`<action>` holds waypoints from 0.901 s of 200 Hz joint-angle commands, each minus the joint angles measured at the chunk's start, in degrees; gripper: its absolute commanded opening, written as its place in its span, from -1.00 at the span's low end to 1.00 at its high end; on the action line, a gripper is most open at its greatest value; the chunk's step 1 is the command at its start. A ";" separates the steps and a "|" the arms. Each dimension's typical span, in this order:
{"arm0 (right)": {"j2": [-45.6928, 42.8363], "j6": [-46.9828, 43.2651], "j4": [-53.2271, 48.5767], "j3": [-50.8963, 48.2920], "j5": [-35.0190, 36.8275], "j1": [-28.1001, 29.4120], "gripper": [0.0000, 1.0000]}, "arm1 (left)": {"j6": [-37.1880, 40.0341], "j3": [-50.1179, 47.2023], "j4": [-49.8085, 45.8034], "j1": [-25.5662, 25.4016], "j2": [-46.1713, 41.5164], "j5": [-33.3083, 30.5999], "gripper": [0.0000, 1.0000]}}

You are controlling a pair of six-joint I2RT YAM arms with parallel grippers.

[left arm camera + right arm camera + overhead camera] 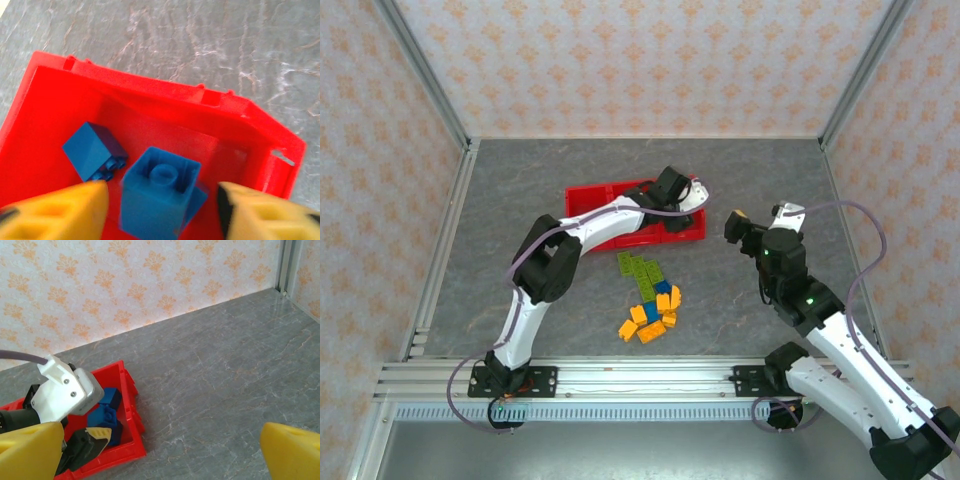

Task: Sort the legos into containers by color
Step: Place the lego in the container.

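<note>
From the top camera I saw the left hand [678, 192] reaching over the right end of the red tray [592, 203], which lay toward the back of the grey tabletop [520, 180]. The loose legos [650, 300] sat in a heap between the tray and the arm bases. The green ones [640, 268] were on the far side, the orange ones [648, 325] on the near side, and a blue one [663, 288] among them. The right hand [733, 226] hung to the right of the tray, apart from it, and from up there I could not tell how its jaws stood. On the left wrist camera the left hand [162, 192] was spread open above the tray's end compartment [50, 115]. A blue lego [157, 192] showed hollow underside up between the yellow fingers [55, 212], with red visible on either side of it, so nothing was clamped. A second blue lego [95, 152] lay tipped on its side just beside it. On the right wrist camera the right hand [162, 440] gaped wide over bare tabletop, with nothing between its fingers [295, 452]. It faced the tray's end, where blue legos [107, 412] lay below the left arm's white wrist [65, 390].
</note>
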 commanded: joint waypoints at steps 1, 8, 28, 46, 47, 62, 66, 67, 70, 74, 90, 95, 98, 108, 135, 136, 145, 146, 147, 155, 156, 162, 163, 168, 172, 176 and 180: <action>-0.92 0.47 -2.83 1.33 1.44 -0.21 1.00 | -1.61 1.68 4.14 1.01 -1.08 -3.40 0.60; -0.98 0.58 -3.65 1.84 1.03 -0.16 1.00 | -2.42 1.20 5.12 1.10 -2.00 -4.22 0.87; -0.98 1.32 -5.88 2.85 -1.80 -0.21 1.00 | -4.80 -4.02 10.11 1.58 -7.18 -5.68 0.99; -0.37 2.86 -6.56 2.68 -5.89 -0.21 1.00 | -7.08 -12.76 17.57 2.34 -14.39 -6.25 0.99; -0.32 2.97 -6.64 2.72 -6.14 -0.21 1.00 | -7.24 -13.29 18.01 2.42 -14.83 -6.27 0.99; 1.64 4.76 -8.54 4.06 -9.09 -0.21 1.00 | -9.51 -21.76 25.02 3.18 -22.02 -6.79 0.99; 2.46 5.13 -9.21 4.58 -9.90 -0.21 0.99 | -10.22 -23.71 27.04 3.36 -23.72 -6.96 0.99; 2.67 5.20 -9.42 4.73 -10.08 -0.21 1.00 | -10.39 -24.48 27.28 3.37 -24.19 -7.07 0.99; 3.26 5.33 -9.98 5.19 -10.73 -0.21 1.00 | -11.06 -26.43 28.92 3.43 -25.66 -7.37 0.99; 4.07 5.65 -10.74 5.78 -11.68 -0.21 1.00 | -11.95 -28.81 31.07 3.47 -27.50 -8.02 0.99; 7.57 6.63 -13.69 7.85 -15.91 -0.19 1.00 | -16.17 -37.38 37.33 3.48 -34.49 -12.44 0.99; 8.74 6.82 -14.48 8.32 -17.61 -0.16 1.00 | -17.22 -39.12 37.48 3.52 -36.54 -13.65 0.99; 9.45 6.89 -14.99 8.60 -18.69 -0.18 1.00 | -17.73 -40.11 37.30 3.47 -37.70 -14.47 0.99; 12.02 7.85 -16.68 9.25 -21.90 -0.12 1.00 | -19.39 -43.02 36.14 3.43 -41.57 -16.70 0.99; 17.32 12.25 -19.12 8.57 -24.10 1.73 0.95 | -27.90 -49.13 27.59 3.48 -51.81 -15.99 0.99; 17.40 12.50 -19.07 8.43 -23.95 1.86 0.95 | -28.38 -49.28 27.02 3.48 -52.25 -15.62 0.99; 18.01 14.45 -18.37 7.22 -22.91 3.61 0.90 | -32.21 -52.39 25.48 3.47 -56.58 -11.03 0.99; 18.14 14.61 -18.26 7.06 -22.87 3.81 0.90 | -32.60 -52.93 25.62 3.43 -57.10 -10.42 0.99; 18.20 14.77 -18.11 6.89 -22.81 4.04 0.89 | -32.96 -53.46 25.82 3.41 -57.36 -9.85 0.98; 18.81 15.94 -17.37 5.98 -22.70 5.50 0.84 | -36.72 -58.28 28.35 2.64 -62.38 -8.08 0.98; 18.93 16.10 -17.28 5.78 -22.68 5.72 0.83 | -37.22 -58.91 28.68 2.49 -62.94 -8.20 0.98; 19.62 17.13 -16.82 5.15 -22.73 6.78 0.79 | -40.26 -62.51 30.30 1.74 -66.58 -9.60 0.98; 19.78 17.31 -16.74 5.05 -22.74 6.93 0.78 | -40.71 -63.08 30.49 1.68 -67.20 -9.88 0.99; 20.52 17.90 -16.24 4.54 -22.89 7.85 0.74 | -42.64 -65.72 31.12 1.02 -70.07 -11.09 0.98; 21.06 18.30 -15.79 4.14 -23.07 8.66 0.71 | -43.86 -67.68 31.17 0.71 -72.37 -11.79 0.98; 21.66 18.72 -15.45 3.82 -23.10 9.36 0.68 | -44.81 -69.19 30.69 0.52 -74.49 -12.09 0.98; 22.41 19.22 -15.18 3.59 -22.91 10.36 0.64 | -45.74 -70.40 29.58 0.43 -76.40 -12.21 0.98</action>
